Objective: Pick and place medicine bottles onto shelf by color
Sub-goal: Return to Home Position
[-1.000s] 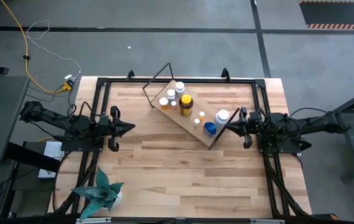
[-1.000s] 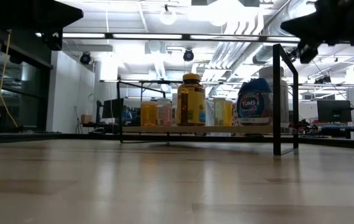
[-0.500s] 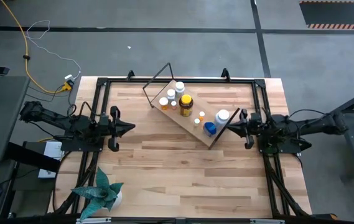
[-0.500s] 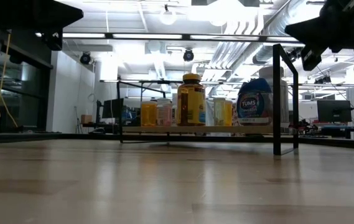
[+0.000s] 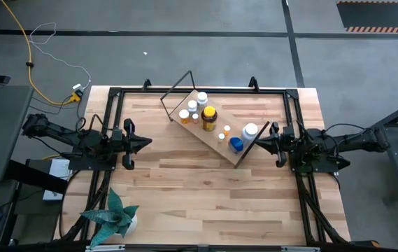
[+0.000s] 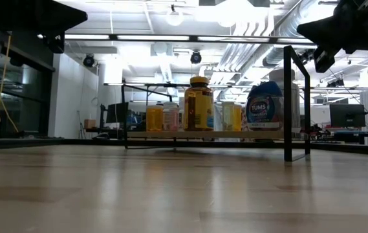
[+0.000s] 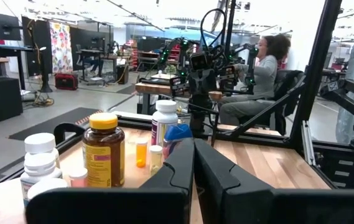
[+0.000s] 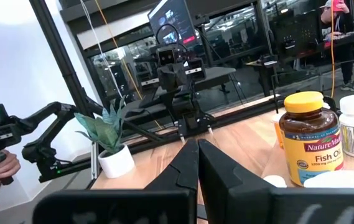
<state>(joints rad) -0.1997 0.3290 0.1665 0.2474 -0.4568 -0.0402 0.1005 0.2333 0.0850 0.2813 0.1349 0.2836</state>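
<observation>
Both arms are raised at opposite sides of the table [image 5: 205, 196]. The left gripper [image 5: 145, 143] is on the left side, well apart from the shelf, with its fingers pressed together on nothing. The right gripper [image 5: 260, 144] is just beside the shelf's right end, jaws also closed tight and empty. The shelf [image 5: 211, 138] lies diagonally across the far middle. I see all the medicine bottles [image 5: 192, 106] standing on it. The amber bottle [image 5: 209, 117] with the yellow cap is mid-board. The blue bottle [image 5: 236, 144] and the big white bottle [image 5: 250, 131] are toward the right end, and the small ones between are probably orange. The plant [image 5: 115, 217] is at the near left corner.

Two matte-black jointed arms [image 5: 66, 134] — thin cables [image 5: 342, 127] looped alongside — with tapered dark fingers [image 7: 178, 168].
</observation>
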